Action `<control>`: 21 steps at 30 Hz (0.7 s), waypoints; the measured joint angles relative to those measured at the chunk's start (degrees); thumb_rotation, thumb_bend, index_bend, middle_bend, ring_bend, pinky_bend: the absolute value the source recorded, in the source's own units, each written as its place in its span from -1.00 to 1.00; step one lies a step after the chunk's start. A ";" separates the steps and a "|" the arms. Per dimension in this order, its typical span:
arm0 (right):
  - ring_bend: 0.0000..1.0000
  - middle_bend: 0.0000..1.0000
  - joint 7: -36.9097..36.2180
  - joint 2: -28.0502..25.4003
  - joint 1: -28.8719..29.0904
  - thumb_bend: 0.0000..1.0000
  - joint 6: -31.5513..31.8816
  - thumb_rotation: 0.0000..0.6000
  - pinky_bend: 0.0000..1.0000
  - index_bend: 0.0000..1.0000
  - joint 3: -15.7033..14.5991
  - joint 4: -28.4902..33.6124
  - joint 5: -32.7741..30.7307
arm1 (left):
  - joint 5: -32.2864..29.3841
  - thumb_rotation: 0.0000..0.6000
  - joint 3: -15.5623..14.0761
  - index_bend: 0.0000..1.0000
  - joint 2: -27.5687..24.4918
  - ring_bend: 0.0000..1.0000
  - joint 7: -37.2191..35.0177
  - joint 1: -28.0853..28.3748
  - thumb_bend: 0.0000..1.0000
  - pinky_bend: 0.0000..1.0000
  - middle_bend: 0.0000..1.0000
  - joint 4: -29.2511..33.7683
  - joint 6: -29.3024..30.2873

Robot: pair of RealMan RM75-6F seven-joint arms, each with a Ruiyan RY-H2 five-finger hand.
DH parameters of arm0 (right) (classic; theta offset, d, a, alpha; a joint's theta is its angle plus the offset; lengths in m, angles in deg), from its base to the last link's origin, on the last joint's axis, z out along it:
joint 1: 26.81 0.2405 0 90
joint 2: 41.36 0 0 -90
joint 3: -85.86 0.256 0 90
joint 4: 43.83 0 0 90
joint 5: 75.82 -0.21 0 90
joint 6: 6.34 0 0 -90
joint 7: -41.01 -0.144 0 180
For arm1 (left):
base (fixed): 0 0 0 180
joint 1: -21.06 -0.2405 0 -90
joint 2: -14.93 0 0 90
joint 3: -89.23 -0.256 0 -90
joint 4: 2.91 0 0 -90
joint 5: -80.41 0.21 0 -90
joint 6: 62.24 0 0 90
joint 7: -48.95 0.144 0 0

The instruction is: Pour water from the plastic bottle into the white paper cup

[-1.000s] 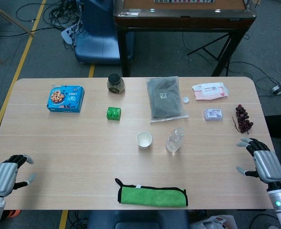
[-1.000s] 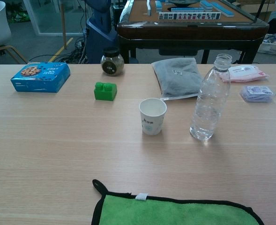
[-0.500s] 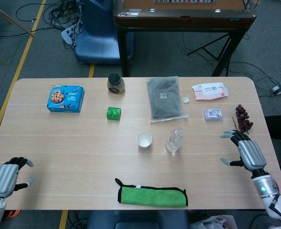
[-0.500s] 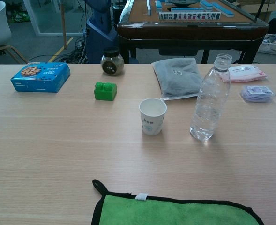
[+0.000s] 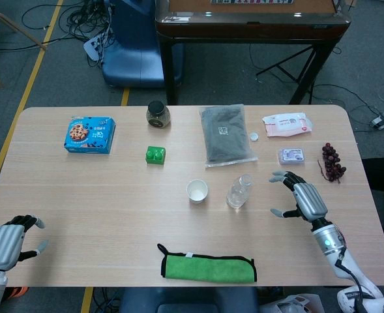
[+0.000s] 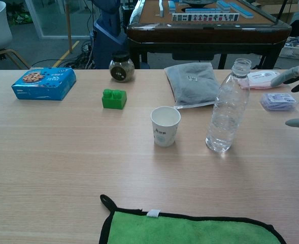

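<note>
A clear plastic bottle (image 5: pixel 238 191) (image 6: pixel 227 108) stands upright and uncapped in the middle of the table. Just to its left sits the white paper cup (image 5: pixel 197 191) (image 6: pixel 165 125), upright and empty-looking. My right hand (image 5: pixel 301 198) hovers open to the right of the bottle, fingers spread toward it, a short gap away; its fingertips (image 6: pixel 286 77) enter the chest view at the right edge. My left hand (image 5: pixel 8 238) hovers open at the table's near left corner, holding nothing.
A green cloth (image 5: pixel 208 266) lies at the near edge. Behind the bottle lie a grey bag (image 5: pixel 225 134), a small white cap (image 5: pixel 253 137), a wipes pack (image 5: pixel 286 124), a small packet (image 5: pixel 291 155) and grapes (image 5: pixel 332 162). A green block (image 5: pixel 155 155), jar (image 5: pixel 158 113) and blue cookie box (image 5: pixel 90 134) stand left.
My right hand has travelled leftward and away from the near right edge toward the bottle, now entering the chest view. The left hand, bottle and cup have stayed put.
</note>
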 measured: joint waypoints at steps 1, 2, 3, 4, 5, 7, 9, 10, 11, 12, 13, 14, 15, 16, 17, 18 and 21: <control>-0.75 -0.65 -0.16 0.60 0.39 -1.00 -0.19 1.00 -0.57 -0.43 0.05 -0.39 0.06 | 0.09 1.00 0.00 -0.07 -0.01 -0.31 -0.02 -0.02 -0.60 0.05 -0.17 0.02 0.08; -0.75 -0.65 -0.20 1.05 0.68 -1.00 -0.33 1.00 -0.57 -0.43 0.09 -0.67 0.08 | 0.11 1.00 -0.01 -0.07 -0.02 -0.31 -0.03 -0.03 -0.60 0.05 -0.17 0.05 0.09; -0.75 -0.65 -0.24 1.48 0.97 -1.00 -0.47 1.00 -0.57 -0.43 0.13 -0.95 0.07 | 0.12 1.00 -0.02 -0.07 -0.03 -0.31 -0.04 -0.03 -0.60 0.05 -0.17 0.08 0.07; -0.75 -0.65 -0.30 2.06 1.34 -1.00 -0.67 1.00 -0.57 -0.43 0.20 -1.29 0.04 | 0.13 1.00 -0.02 -0.07 -0.04 -0.31 -0.07 -0.02 -0.60 0.05 -0.17 0.10 0.05; -0.75 -0.65 -0.36 2.48 1.62 -1.00 -0.82 1.00 -0.57 -0.43 0.25 -1.55 0.01 | 0.13 1.00 -0.02 -0.07 -0.05 -0.31 -0.09 -0.01 -0.60 0.05 -0.17 0.11 0.01; -0.75 -0.65 -0.47 3.44 2.27 -1.00 -1.23 1.00 -0.57 -0.43 0.37 -2.22 -0.13 | 0.14 1.00 -0.05 -0.07 -0.06 -0.31 -0.12 0.00 -0.60 0.05 -0.17 0.13 -0.03; -0.75 -0.65 -0.49 4.24 2.77 -1.00 -1.58 1.00 -0.57 -0.43 0.49 -2.85 -0.32 | 0.19 1.00 -0.06 -0.07 -0.08 -0.31 -0.15 0.00 -0.60 0.05 -0.17 0.20 -0.04; -0.75 -0.65 -0.48 4.80 3.06 -1.00 -1.81 1.00 -0.57 -0.43 0.58 -3.33 -0.47 | 0.27 1.00 -0.08 -0.07 -0.10 -0.31 -0.11 0.01 -0.60 0.05 -0.17 0.24 -0.02; -0.75 -0.65 -0.48 5.24 3.30 -1.00 -1.99 1.00 -0.57 -0.43 0.66 -3.71 -0.61 | 0.36 1.00 -0.10 -0.07 -0.11 -0.31 -0.09 0.01 -0.60 0.05 -0.17 0.29 0.02; -0.75 -0.65 -0.50 5.69 3.53 -1.00 -2.15 1.00 -0.57 -0.43 0.74 -4.10 -0.77 | 0.46 1.00 -0.12 -0.07 -0.12 -0.31 -0.07 0.01 -0.60 0.05 -0.17 0.38 0.06; -0.75 -0.65 -0.62 6.32 3.83 -1.00 -2.38 1.00 -0.57 -0.43 0.85 -4.62 -0.99 | 0.62 1.00 -0.14 -0.07 -0.16 -0.31 -0.07 0.00 -0.60 0.05 -0.17 0.52 0.16; -0.75 -0.65 -0.78 6.80 4.07 -1.00 -2.58 1.00 -0.57 -0.43 0.92 -5.04 -1.16 | 0.67 1.00 -0.15 -0.07 -0.18 -0.31 -0.07 0.00 -0.60 0.05 -0.17 0.56 0.21; -0.75 -0.65 -0.99 7.27 4.30 -1.00 -2.79 1.00 -0.57 -0.43 0.98 -5.49 -1.32 | 0.70 1.00 -0.14 -0.07 -0.20 -0.31 -0.08 -0.01 -0.60 0.05 -0.17 0.62 0.25; -0.75 -0.65 -1.30 7.85 4.60 -1.00 -3.10 1.00 -0.57 -0.43 1.04 -6.10 -1.51 | 0.71 1.00 -0.15 -0.07 -0.24 -0.31 -0.13 -0.03 -0.60 0.05 -0.17 0.67 0.27; -0.75 -0.65 -1.55 8.29 4.83 -1.00 -3.34 1.00 -0.57 -0.43 1.08 -6.58 -1.65 | 0.70 1.00 -0.16 -0.07 -0.27 -0.31 -0.21 -0.04 -0.60 0.05 -0.17 0.72 0.27; -0.75 -0.65 -1.82 8.75 5.04 -1.00 -3.57 1.00 -0.57 -0.43 1.10 -7.04 -1.78 | 0.70 1.00 -0.17 -0.07 -0.32 -0.31 -0.29 -0.06 -0.60 0.05 -0.17 0.79 0.26; -0.75 -0.65 -3.12 10.00 5.66 -1.00 -4.30 1.00 -0.57 -0.43 1.09 -8.26 -2.09 | 0.82 1.00 -0.25 -0.07 -0.46 -0.31 -0.29 -0.07 -0.60 0.05 -0.17 1.04 0.23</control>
